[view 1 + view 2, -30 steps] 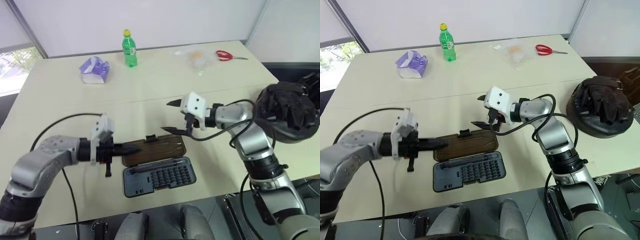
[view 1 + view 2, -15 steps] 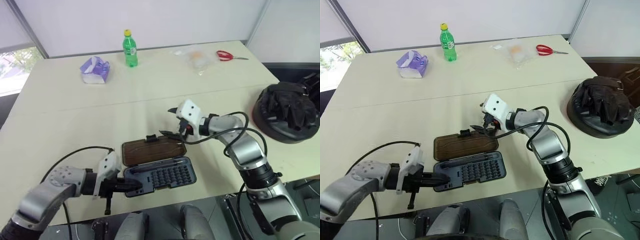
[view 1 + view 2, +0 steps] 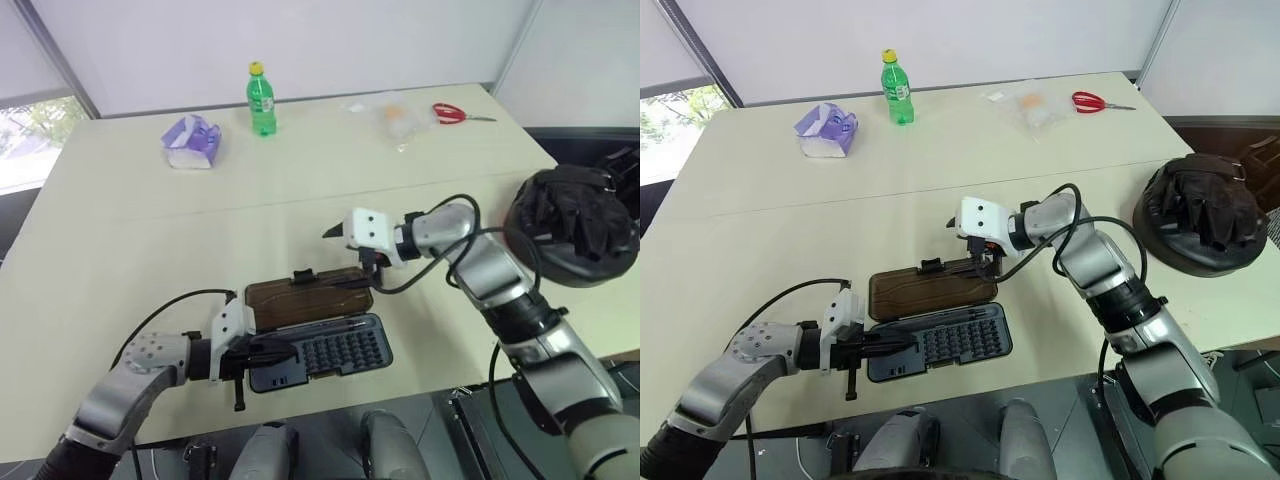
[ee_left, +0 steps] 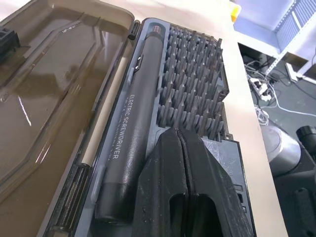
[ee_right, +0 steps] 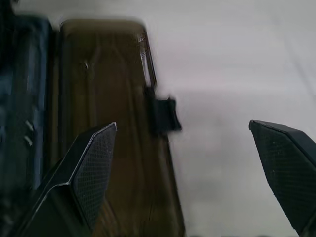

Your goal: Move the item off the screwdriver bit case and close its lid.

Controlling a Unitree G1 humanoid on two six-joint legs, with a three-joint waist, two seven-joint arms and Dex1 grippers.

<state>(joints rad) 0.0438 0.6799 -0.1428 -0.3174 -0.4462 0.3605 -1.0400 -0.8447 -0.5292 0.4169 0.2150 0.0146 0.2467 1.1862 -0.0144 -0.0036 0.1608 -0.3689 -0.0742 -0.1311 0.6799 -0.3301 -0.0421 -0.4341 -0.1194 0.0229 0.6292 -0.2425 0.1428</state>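
Lid lies open, right arm nearer

Right gripper (image 3: 981, 250), jaws wide, hovers above the lid (image 3: 932, 291) latch edge; left gripper (image 3: 892, 346), jaws closed, rests on the case (image 3: 940, 346).

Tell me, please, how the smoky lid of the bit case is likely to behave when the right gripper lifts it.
The lid looks like thin rigid plastic, so probably light and stiff. Lying flat open beside the tray, it should swing on its hinge rather than come free. Its glossy surface may be slippery for the right gripper.
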